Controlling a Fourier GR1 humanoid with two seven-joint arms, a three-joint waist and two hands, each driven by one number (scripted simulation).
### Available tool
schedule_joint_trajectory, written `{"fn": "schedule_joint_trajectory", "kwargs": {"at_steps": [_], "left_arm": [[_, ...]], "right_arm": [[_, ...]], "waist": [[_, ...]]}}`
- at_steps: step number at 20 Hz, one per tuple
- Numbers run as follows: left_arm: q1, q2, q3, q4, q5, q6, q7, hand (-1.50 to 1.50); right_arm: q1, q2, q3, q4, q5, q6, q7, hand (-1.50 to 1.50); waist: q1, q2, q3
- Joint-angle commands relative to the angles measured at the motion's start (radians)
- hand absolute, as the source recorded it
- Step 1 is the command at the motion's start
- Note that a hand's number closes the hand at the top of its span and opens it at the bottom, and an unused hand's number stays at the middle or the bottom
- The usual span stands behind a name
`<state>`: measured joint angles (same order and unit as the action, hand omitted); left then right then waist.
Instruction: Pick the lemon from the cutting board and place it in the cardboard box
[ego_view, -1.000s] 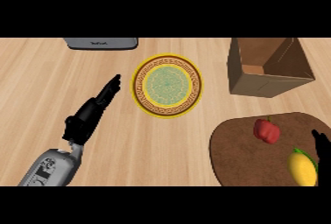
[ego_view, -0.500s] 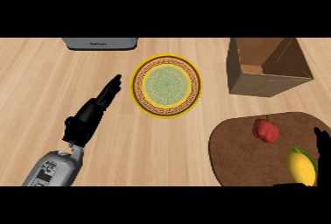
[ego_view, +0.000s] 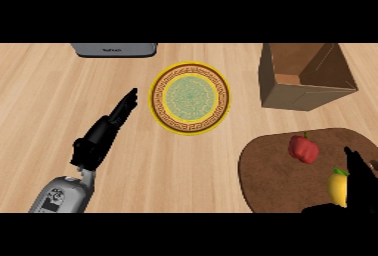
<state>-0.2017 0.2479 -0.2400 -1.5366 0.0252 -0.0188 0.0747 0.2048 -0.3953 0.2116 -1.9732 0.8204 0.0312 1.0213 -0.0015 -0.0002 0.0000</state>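
Left robot hand (ego_view: 100, 137): near left over the counter (ego_view: 44, 100); fingers straight, spread toward the plate, holding nothing
Grey appliance (ego_view: 114, 49): far left edge
Plate (ego_view: 190, 97): centre; yellow rim, green middle
Cardboard box (ego_view: 304, 75): far right, open
Cutting board (ego_view: 295, 170): near right; brown
Red pepper (ego_view: 303, 148): on board
Lemon (ego_view: 338, 186): on board, near right, touching right robot hand (ego_view: 360, 182); fingers straight, beside lemon

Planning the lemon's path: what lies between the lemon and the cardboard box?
In the head view, a red pepper sits on the cutting board between the lemon and the cardboard box; past the board's edge, only bare counter.
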Motion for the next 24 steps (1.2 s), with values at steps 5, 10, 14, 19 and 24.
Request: {"fn": "schedule_joint_trajectory", "kwargs": {"at_steps": [5,10,14,19,24], "left_arm": [[0.03,-0.043,0.026,0.022,-0.06,-0.02,-0.06,0.0],[0.028,-0.074,0.037,-0.02,-0.097,-0.035,0.003,0.0],[0.063,-0.055,0.067,-0.052,-0.056,-0.079,0.013,0.0],[0.038,-0.06,0.089,0.01,-0.084,-0.094,-0.044,0.0],[-0.023,-0.071,0.126,0.03,-0.079,-0.103,-0.012,0.0]], "right_arm": [[-0.033,0.022,-0.099,0.067,-0.039,0.088,-0.032,-1.5],[-0.003,0.083,-0.075,0.125,0.044,0.048,-0.076,-1.5],[-0.033,0.118,-0.047,0.195,0.107,0.038,-0.045,-1.5],[0.062,0.101,-0.082,0.207,0.102,-0.026,-0.163,-1.5],[0.015,0.079,-0.095,0.193,0.089,0.082,-0.161,1.5]], "waist": [[0.0,0.0,0.0],[-0.001,0.0,0.0],[0.003,0.0,0.0],[-0.003,0.0,0.0],[-0.002,0.0,0.0]]}}
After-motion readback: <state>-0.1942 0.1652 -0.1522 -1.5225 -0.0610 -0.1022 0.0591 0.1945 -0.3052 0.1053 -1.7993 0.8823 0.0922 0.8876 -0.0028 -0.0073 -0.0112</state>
